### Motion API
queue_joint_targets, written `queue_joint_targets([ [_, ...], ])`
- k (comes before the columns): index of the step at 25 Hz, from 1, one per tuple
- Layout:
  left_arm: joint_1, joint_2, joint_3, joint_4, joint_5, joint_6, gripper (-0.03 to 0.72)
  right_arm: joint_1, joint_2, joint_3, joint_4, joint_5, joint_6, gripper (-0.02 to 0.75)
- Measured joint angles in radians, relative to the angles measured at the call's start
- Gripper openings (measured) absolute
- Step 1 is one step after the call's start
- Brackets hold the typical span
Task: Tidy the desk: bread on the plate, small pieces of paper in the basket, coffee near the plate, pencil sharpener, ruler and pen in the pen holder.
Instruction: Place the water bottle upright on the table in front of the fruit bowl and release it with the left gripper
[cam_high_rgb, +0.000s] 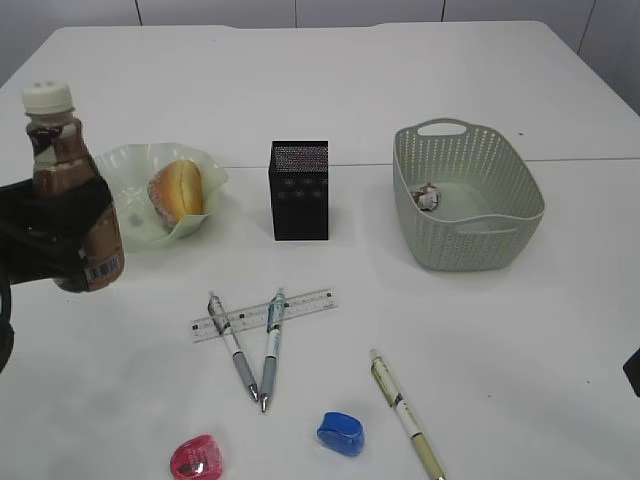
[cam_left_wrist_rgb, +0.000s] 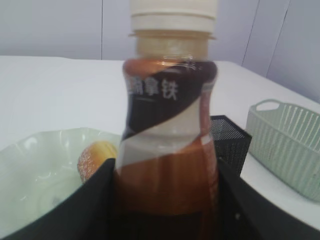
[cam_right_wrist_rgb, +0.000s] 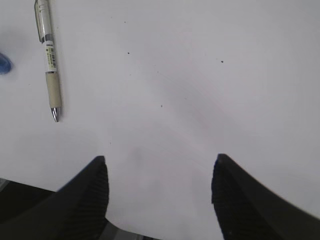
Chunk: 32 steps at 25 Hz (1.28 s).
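My left gripper (cam_high_rgb: 62, 232) is shut on the coffee bottle (cam_high_rgb: 68, 180) and holds it upright at the far left, beside the pale green plate (cam_high_rgb: 128, 225) that holds the bread (cam_high_rgb: 178, 190). The bottle (cam_left_wrist_rgb: 167, 145) fills the left wrist view between the jaws (cam_left_wrist_rgb: 165, 200). The black pen holder (cam_high_rgb: 299, 190) stands mid-table. A paper piece (cam_high_rgb: 427, 197) lies in the green basket (cam_high_rgb: 470, 245). The ruler (cam_high_rgb: 300, 308), two pens (cam_high_rgb: 240, 350) across it, a third pen (cam_high_rgb: 405, 412), a blue sharpener (cam_high_rgb: 341, 433) and a pink sharpener (cam_high_rgb: 196, 457) lie in front. My right gripper (cam_right_wrist_rgb: 159, 170) is open and empty over bare table.
The white table's near edge runs under my right gripper (cam_right_wrist_rgb: 130, 227). The third pen (cam_right_wrist_rgb: 49, 65) lies to its upper left in the right wrist view. The basket (cam_left_wrist_rgb: 285, 145) and pen holder (cam_left_wrist_rgb: 229, 142) show behind the bottle in the left wrist view.
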Motion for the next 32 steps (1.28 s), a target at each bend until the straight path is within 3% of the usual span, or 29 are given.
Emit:
queue_joint_targets([
  [8,0.000,0.204,-0.015,-0.002,0.000,0.103,0.389,0.000,0.000,0.000,0.000,0.002,-0.007,0.477],
  [18,0.000,0.405,-0.141,-0.001,-0.005,0.113,0.393,0.000,0.000,0.000,0.000,0.002,-0.009,0.477],
  [29,0.000,0.543,-0.192,0.002,-0.140,0.113,0.395,0.000,0.000,0.000,-0.002,0.002,-0.011,0.476],
  [32,0.000,0.554,-0.192,0.006,-0.153,0.114,0.426,0.000,0.000,0.000,-0.003,0.002,-0.011,0.476],
])
